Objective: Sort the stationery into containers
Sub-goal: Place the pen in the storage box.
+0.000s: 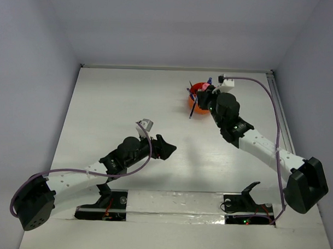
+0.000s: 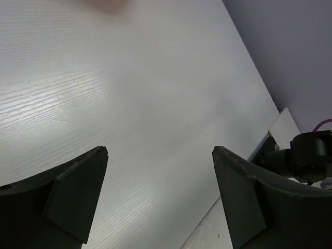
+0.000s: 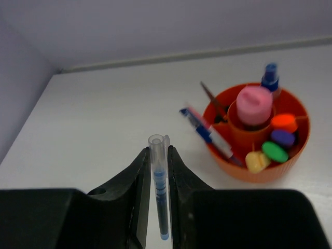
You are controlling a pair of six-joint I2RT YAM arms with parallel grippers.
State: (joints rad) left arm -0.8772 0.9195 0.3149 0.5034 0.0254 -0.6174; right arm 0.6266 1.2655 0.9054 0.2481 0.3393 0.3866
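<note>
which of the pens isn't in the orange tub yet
The clear-barrelled blue pen, pinched in the right hand, outside the orange tub. The blue-and-red pen and the thin dark pen both lean inside it.

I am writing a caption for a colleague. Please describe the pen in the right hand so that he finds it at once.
Find the round orange tub on the white table; the right hand hovers near it. It clamps a thin clear pen with blue inside, the only pen not in the tub.

One orange tub; four highlighters; one pink tube; one bottle; three pens.
</note>
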